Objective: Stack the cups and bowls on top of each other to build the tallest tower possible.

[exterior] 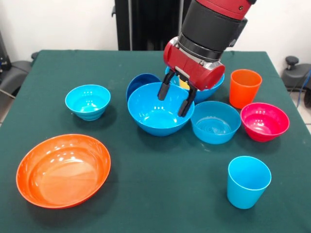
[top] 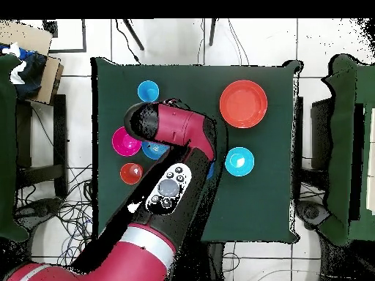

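Note:
My gripper (exterior: pixel 171 106) is open and empty, with both fingertips above the cloth in front of a large blue bowl (exterior: pixel 153 119) at the table's middle. A small dark blue bowl (exterior: pixel 141 81) leans behind that bowl. A second large blue bowl (exterior: pixel 216 87) sits behind the gripper, with a yellow cup (exterior: pixel 183 84) just showing in it. The orange cup (exterior: pixel 244 87) (top: pixel 131 173), magenta-red bowl (exterior: pixel 265 121) (top: pixel 126 141) and medium light blue bowl (exterior: pixel 215 122) (top: pixel 154 151) stand to the right in the front view. The light blue cup (exterior: pixel 248 181) (top: pixel 148 91) stands near the front right. In the overhead view the arm hides the gripper.
A cyan bowl (exterior: pixel 88 101) (top: pixel 239 161) stands alone at the left in the front view. The wide orange bowl (exterior: pixel 63 170) (top: pixel 243 103) lies at the front left. The table (exterior: pixel 160 194) has a green cloth. Chairs and cables ring the table in the overhead view.

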You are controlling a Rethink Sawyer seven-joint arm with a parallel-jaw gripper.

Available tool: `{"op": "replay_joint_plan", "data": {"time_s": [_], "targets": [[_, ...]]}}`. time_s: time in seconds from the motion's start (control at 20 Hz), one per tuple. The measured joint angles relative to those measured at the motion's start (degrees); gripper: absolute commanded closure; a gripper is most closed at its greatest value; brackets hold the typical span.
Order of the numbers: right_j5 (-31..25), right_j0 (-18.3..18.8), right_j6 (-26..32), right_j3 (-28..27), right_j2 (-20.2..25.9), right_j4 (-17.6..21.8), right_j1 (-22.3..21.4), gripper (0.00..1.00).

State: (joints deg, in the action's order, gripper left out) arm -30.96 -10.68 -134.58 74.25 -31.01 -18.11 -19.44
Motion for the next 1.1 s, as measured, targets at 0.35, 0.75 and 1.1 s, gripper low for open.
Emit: {"op": "replay_joint_plan", "data": {"time_s": [0.35, 0.75, 1.1], "targets": [[0.0, -0.2, 0.0, 0.2, -0.7, -0.2, 0.2, 0.0], [1.8, -0.2, 0.0, 0.6, -0.9, -0.2, 0.7, 0.0], [4.1, -0.1, 0.0, 1.4, -0.9, -0.2, 0.6, 0.0]]}}
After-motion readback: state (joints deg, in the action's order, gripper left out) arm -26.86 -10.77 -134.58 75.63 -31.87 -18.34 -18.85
